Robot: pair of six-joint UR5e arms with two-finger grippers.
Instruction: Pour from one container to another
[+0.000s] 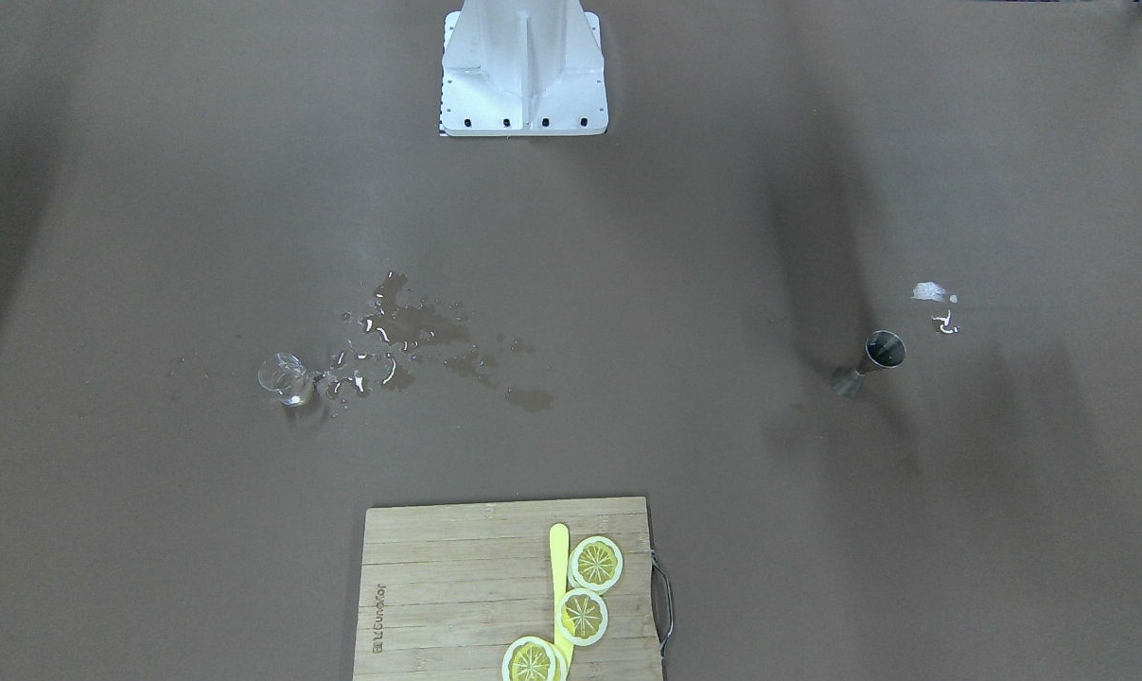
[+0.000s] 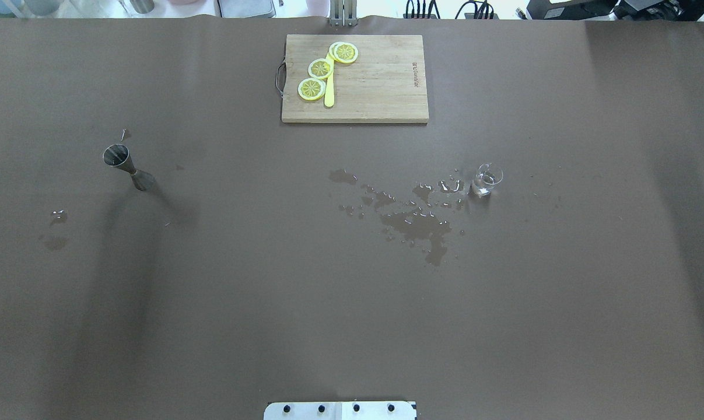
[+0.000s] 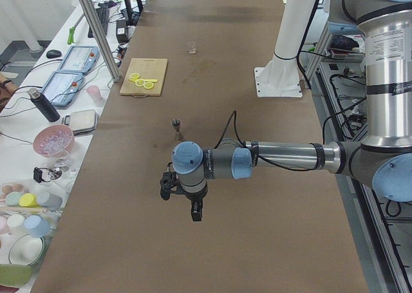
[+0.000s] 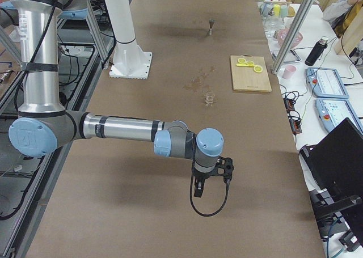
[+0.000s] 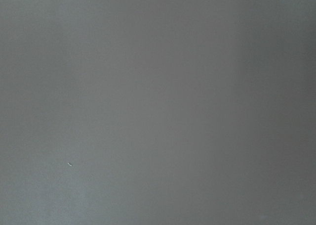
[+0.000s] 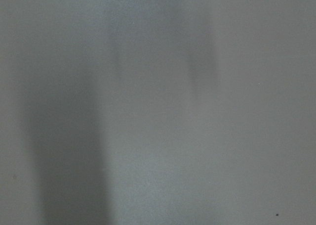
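Observation:
The clear glass cup [image 1: 285, 380] [image 2: 486, 181] [image 4: 210, 98] stands upright on the brown table, at the end of a water spill. The steel jigger [image 1: 871, 362] [image 2: 127, 166] [image 3: 176, 128] stands upright far across the table from it. Neither gripper touches either one. My left gripper [image 3: 182, 203] hangs above bare table near the table's left end, well short of the jigger. My right gripper [image 4: 211, 181] hangs near the right end, well short of the cup. Only the side views show them, so I cannot tell whether they are open or shut. Both wrist views show only bare table.
A puddle with scattered drops [image 2: 413, 219] [image 1: 410, 336] lies beside the cup. A wooden cutting board [image 2: 381, 87] [image 1: 438, 586] with lemon slices [image 2: 321, 68] and a yellow knife [image 2: 329, 93] lies at the far middle edge. Small wet spots [image 2: 57, 217] lie beyond the jigger.

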